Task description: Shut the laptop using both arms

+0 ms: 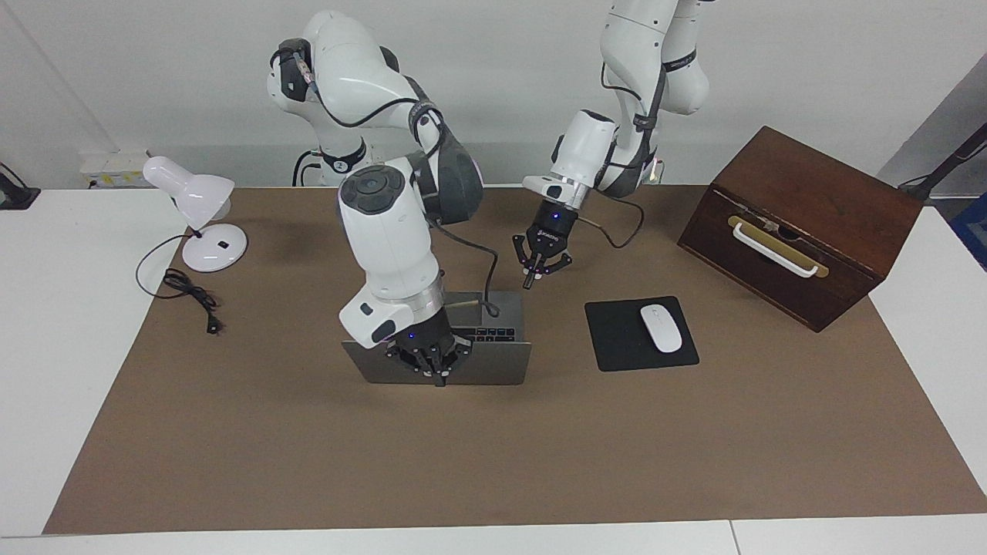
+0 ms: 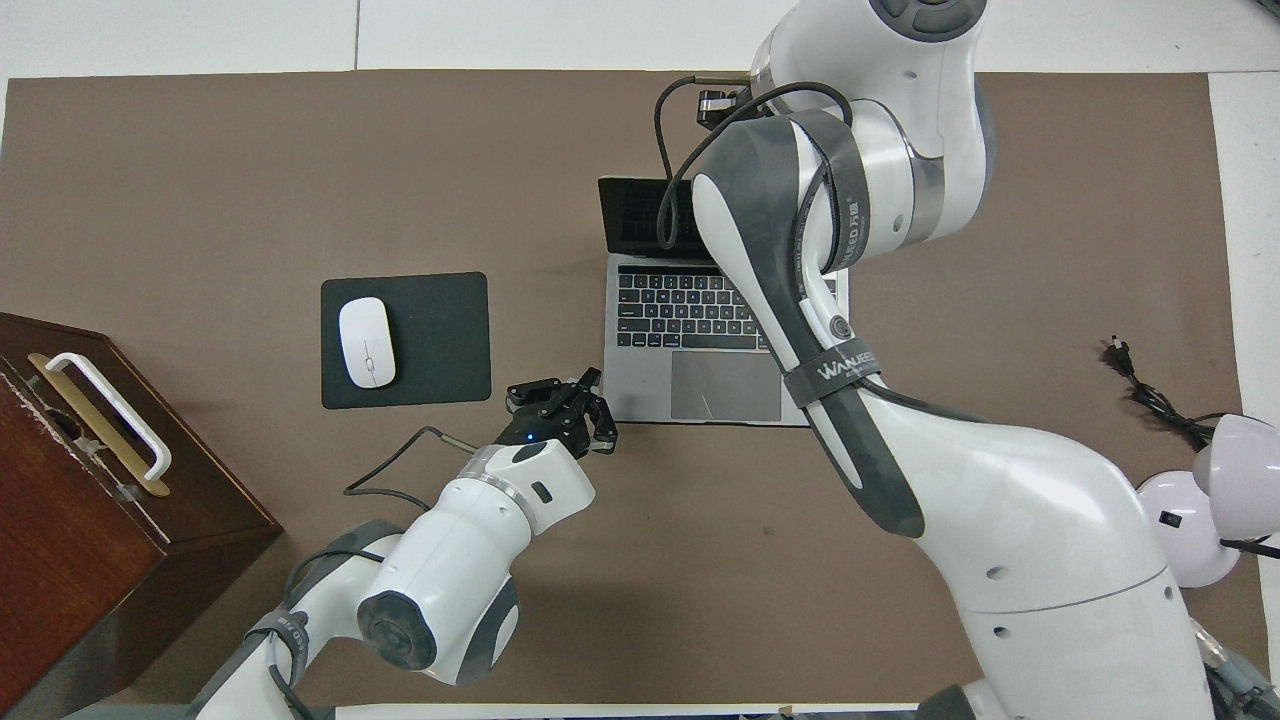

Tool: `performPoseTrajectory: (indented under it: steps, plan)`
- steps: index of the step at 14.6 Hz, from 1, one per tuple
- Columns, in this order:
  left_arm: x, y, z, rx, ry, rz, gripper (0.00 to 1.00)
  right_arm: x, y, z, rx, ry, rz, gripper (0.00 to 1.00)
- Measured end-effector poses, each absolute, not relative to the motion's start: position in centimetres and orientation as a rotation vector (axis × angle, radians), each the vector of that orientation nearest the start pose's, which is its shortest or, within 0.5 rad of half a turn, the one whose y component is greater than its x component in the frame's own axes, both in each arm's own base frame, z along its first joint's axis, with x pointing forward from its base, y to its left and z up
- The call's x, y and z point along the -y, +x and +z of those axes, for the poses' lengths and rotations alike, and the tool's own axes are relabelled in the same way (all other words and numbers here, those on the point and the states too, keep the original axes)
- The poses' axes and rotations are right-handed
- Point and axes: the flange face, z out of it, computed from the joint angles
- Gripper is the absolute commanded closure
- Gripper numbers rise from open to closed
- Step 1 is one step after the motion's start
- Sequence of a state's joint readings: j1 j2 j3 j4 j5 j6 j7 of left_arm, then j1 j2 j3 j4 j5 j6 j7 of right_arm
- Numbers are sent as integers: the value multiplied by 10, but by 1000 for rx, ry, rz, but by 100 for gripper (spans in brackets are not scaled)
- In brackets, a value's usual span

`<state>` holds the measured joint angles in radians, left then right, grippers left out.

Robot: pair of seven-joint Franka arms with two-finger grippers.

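The silver-grey laptop (image 1: 493,367) stands open on the brown mat, its lid's outer face toward the facing camera. The overhead view shows its black keyboard (image 2: 680,310) and grey trackpad. My right arm reaches over the laptop. My right gripper (image 1: 439,378) hangs low, shut, against or just off the lid's outer face; I cannot tell if it touches. In the overhead view it is hidden under the arm. My left gripper (image 1: 529,282) is shut and empty, low beside the corner of the laptop's base nearest the robots; it also shows in the overhead view (image 2: 592,385).
A black mouse pad (image 1: 617,343) with a white mouse (image 1: 661,328) lies beside the laptop toward the left arm's end. A brown wooden box (image 1: 802,200) with a white handle stands past it. A white desk lamp (image 1: 193,202) and its cord (image 1: 189,297) are at the right arm's end.
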<state>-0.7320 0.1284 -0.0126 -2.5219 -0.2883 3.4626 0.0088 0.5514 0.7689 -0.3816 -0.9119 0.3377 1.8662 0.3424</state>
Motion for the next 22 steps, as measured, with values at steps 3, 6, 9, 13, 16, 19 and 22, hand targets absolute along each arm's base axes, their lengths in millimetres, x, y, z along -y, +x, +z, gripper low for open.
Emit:
performPoseTrajectory:
  steps: [3,6,9,13,16,19,22]
  plan:
    - [333,402,307,-726,-3128,-1240,100,-266,721,477,-155,-3005,-229,100]
    - [343,409,296,-742,-3125,-1225,100,-265,715,480,-153,-3017,-174,100]
    - [351,412,286,-761,-3124,-1207,100,-266,711,479,-151,-3013,-116,100]
    - [356,408,278,-810,-3110,-1187,100,-267,703,481,-153,-2981,-9,100]
    - [357,407,276,-828,-3103,-1182,100,-264,696,487,-150,-2977,56,100]
    - [357,407,273,-843,-3094,-1173,100,-262,691,491,-151,-2968,100,100]
    - [356,407,271,-855,-3088,-1169,100,-258,689,489,-160,-2964,120,100]
